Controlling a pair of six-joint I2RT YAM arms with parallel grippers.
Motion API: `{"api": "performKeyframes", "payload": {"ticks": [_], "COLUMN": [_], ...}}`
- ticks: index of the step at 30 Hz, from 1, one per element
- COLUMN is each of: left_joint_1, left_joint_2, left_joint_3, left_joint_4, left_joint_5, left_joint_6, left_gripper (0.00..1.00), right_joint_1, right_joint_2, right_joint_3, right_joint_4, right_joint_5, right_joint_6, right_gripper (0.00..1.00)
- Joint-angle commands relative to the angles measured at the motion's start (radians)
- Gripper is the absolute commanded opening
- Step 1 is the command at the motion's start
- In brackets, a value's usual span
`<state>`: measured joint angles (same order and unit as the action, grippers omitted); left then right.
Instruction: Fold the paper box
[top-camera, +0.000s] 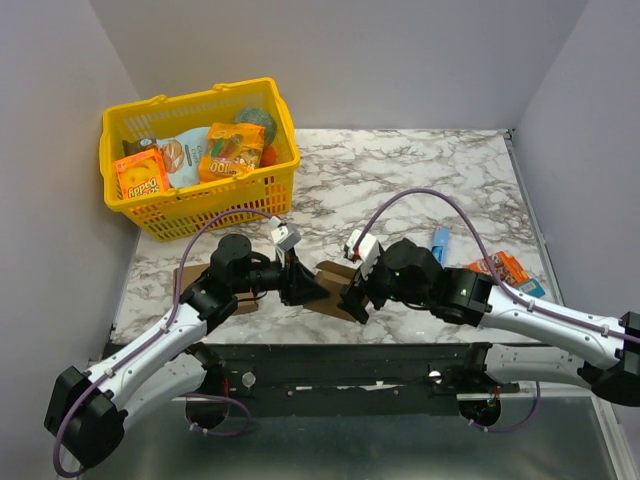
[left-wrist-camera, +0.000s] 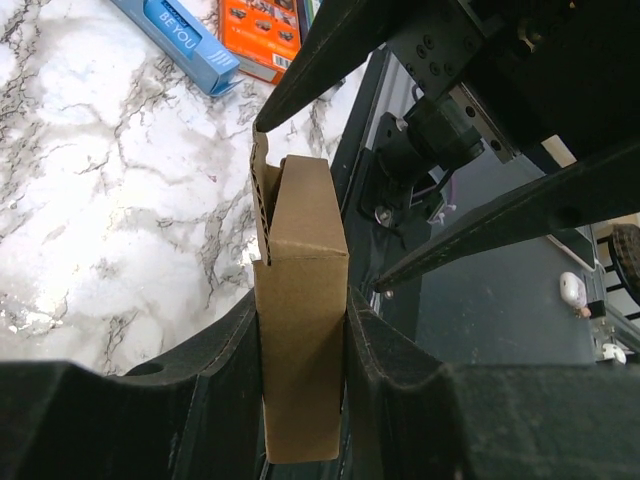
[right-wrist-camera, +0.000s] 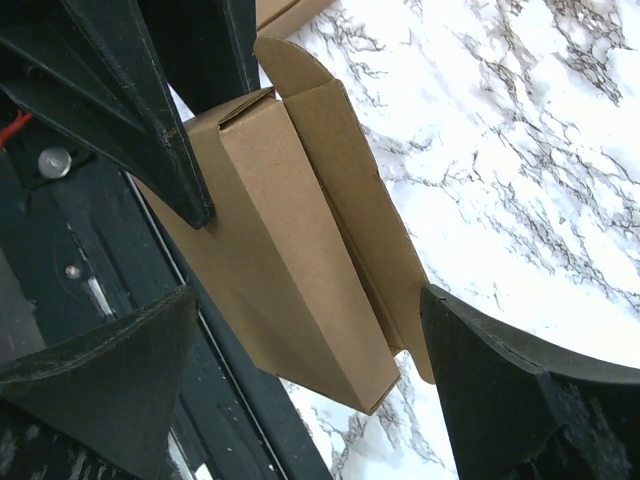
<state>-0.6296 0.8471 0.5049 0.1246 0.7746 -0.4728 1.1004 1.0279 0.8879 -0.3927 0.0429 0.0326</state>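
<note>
The paper box (top-camera: 331, 274) is a thin brown cardboard piece, partly folded into a narrow sleeve, held between both arms near the table's front edge. My left gripper (top-camera: 306, 286) is shut on one end of it. In the left wrist view both fingers press the sides of the box (left-wrist-camera: 300, 260), with the gripper (left-wrist-camera: 302, 312) clamped tight. My right gripper (top-camera: 352, 294) is open. In the right wrist view its gripper (right-wrist-camera: 308, 300) straddles the box (right-wrist-camera: 280, 240), and a loose flap (right-wrist-camera: 385, 230) lies by the right finger (right-wrist-camera: 520, 390).
A yellow basket (top-camera: 190, 100) with snack packs stands at the back left. A flat brown cardboard rectangle (top-camera: 190, 273) lies under the left arm. A blue packet (top-camera: 440, 240) and an orange packet (top-camera: 506, 268) lie to the right. The black frame rail (top-camera: 350, 360) runs along the table's front.
</note>
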Motion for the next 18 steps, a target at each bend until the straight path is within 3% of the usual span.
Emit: {"api": "performKeyframes", "payload": {"ticks": [1,7,18], "left_joint_1": [-0.004,-0.004,-0.004], "left_joint_2": [-0.013,-0.005,0.004], "left_joint_3": [0.023,0.015,0.014], "left_joint_4": [0.009,0.024,0.024], "left_joint_5": [0.054,0.097,0.106], "left_joint_6": [0.019,0.014,0.014], "left_gripper": [0.17,0.17,0.17], "right_joint_1": [0.021,0.055,0.055], "right_joint_2": [0.032,0.018,0.026], "right_joint_3": [0.037,0.043,0.078], "right_joint_4": [-0.020,0.008,0.002], "right_joint_5": [-0.003,0.110,0.094], "right_joint_6": [-0.057,-0.098,-0.128], "right_gripper": [1.00,1.00,1.00]}}
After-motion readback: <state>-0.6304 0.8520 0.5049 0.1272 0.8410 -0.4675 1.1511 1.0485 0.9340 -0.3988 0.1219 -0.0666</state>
